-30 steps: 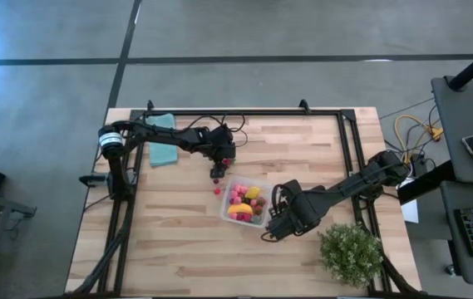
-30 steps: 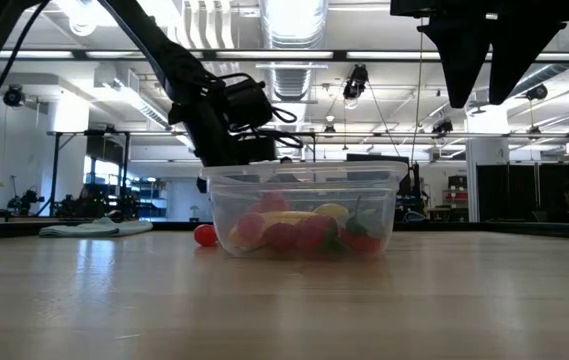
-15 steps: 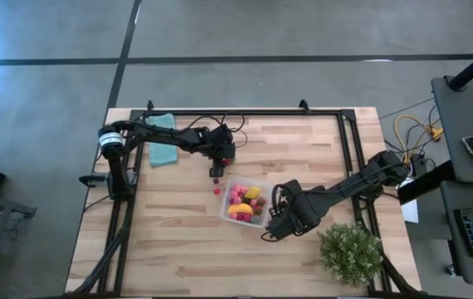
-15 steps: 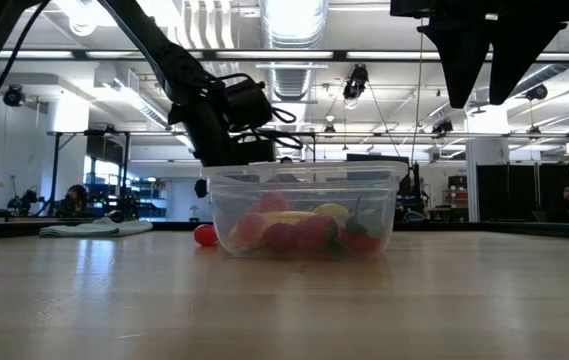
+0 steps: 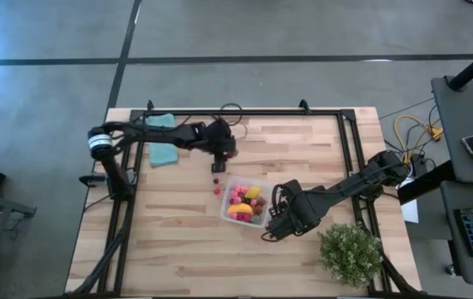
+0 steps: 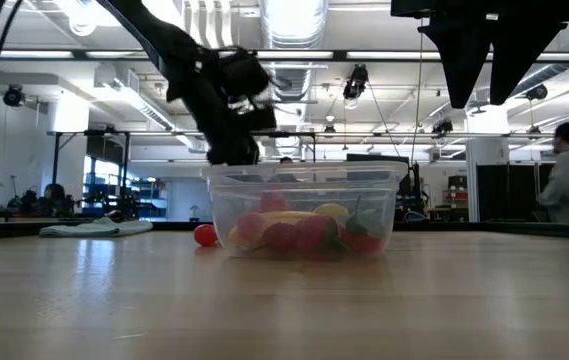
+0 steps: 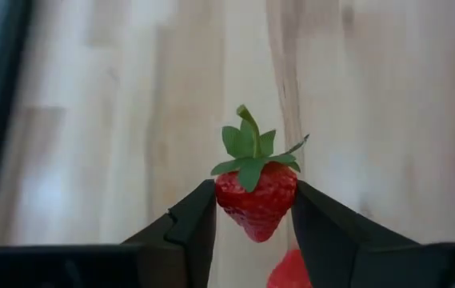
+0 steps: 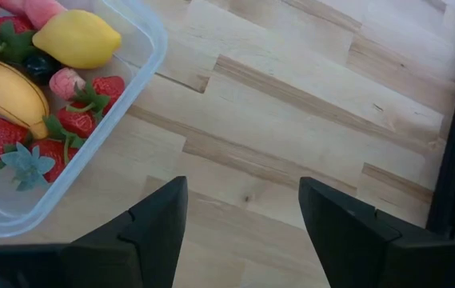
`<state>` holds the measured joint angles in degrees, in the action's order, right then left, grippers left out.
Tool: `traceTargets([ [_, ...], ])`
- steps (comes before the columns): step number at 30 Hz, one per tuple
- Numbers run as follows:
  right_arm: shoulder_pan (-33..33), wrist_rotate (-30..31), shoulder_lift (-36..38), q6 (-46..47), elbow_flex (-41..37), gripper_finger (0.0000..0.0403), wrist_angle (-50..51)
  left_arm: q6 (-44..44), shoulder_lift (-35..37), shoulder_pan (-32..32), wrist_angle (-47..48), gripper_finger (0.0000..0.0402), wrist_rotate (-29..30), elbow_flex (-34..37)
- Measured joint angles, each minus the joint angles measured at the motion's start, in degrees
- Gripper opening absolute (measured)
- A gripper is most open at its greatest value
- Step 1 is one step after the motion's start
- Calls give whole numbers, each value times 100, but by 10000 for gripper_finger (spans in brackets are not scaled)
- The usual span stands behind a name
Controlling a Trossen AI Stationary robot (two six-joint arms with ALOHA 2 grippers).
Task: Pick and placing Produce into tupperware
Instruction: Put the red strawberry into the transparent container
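L gripper (image 7: 253,210) raised — clamps strawberry (image 7: 256,197).

Folded teal cloth (image 5: 163,143) near one table (image 5: 178,241) corner, bushy potted plant (image 5: 352,253) at the opposite corner.

Left arm raised, right arm waiting

Left gripper (image 7: 253,210) is clamped tight — right gripper (image 8: 243,210) hangs high over the table's right side, fingers spread.
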<state>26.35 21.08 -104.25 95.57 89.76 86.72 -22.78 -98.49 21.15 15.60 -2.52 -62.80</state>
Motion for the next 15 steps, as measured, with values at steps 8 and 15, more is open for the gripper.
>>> traceTargets([
  [8,0,4,0,-166,0,233,4,1114,1043,-393,-14,132,-2187,-18],
  [15,5,17,0,-311,-7,233,-13,1198,1168,-1508,45,132,-2028,24],
])
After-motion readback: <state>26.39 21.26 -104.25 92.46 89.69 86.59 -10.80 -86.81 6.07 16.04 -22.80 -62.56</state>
